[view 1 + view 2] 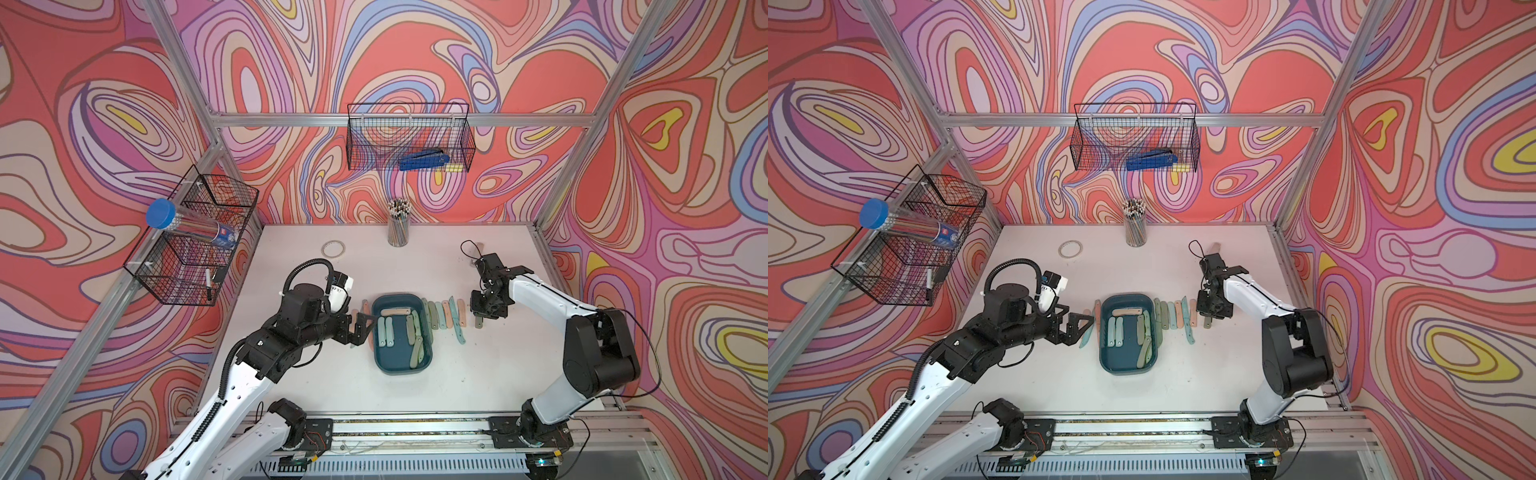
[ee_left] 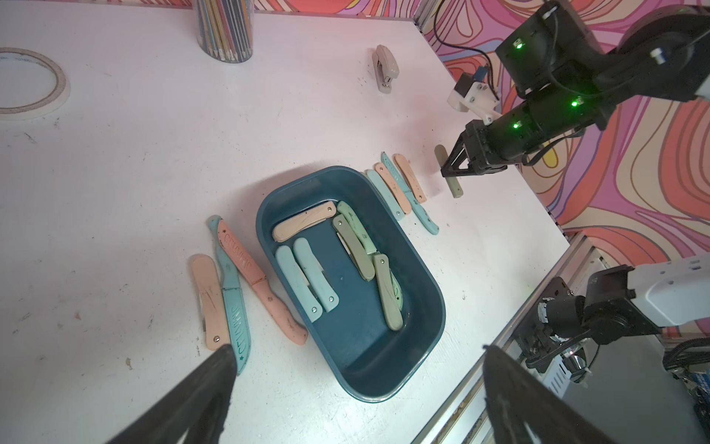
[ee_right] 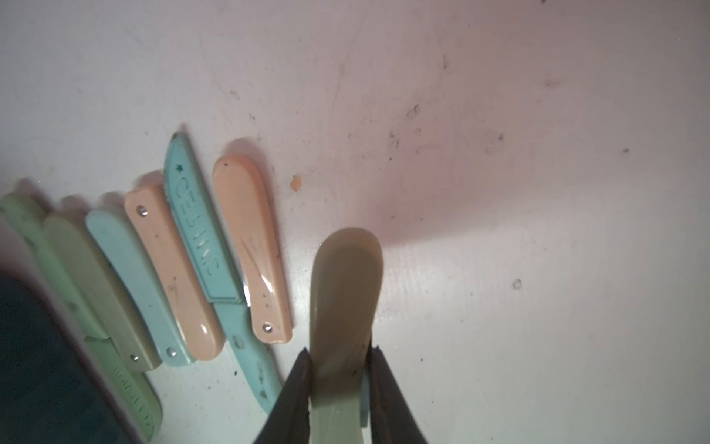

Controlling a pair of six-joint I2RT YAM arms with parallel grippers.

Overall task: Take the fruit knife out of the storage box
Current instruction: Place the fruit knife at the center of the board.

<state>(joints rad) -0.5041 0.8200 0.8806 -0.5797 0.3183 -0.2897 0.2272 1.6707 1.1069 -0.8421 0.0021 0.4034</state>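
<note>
Both top views look down from high at the front, facing the back wall, and share the whole table (image 1: 478,374) and box (image 1: 1126,357). The left wrist view looks from mid-height across the box at the right gripper (image 2: 449,173). The right wrist view sits close over the table, sharing the knife row (image 3: 173,269) and olive knife (image 3: 345,288) with it.

The olive fruit knife (image 3: 345,276) in my right pincer (image 3: 340,350) looks to be of smooth, slightly glossy plastic, the storage box (image 2: 357,346) of teal plastic with a soft shine, and the white desk (image 3: 499,192) is matt, scratched and speckled.
</note>
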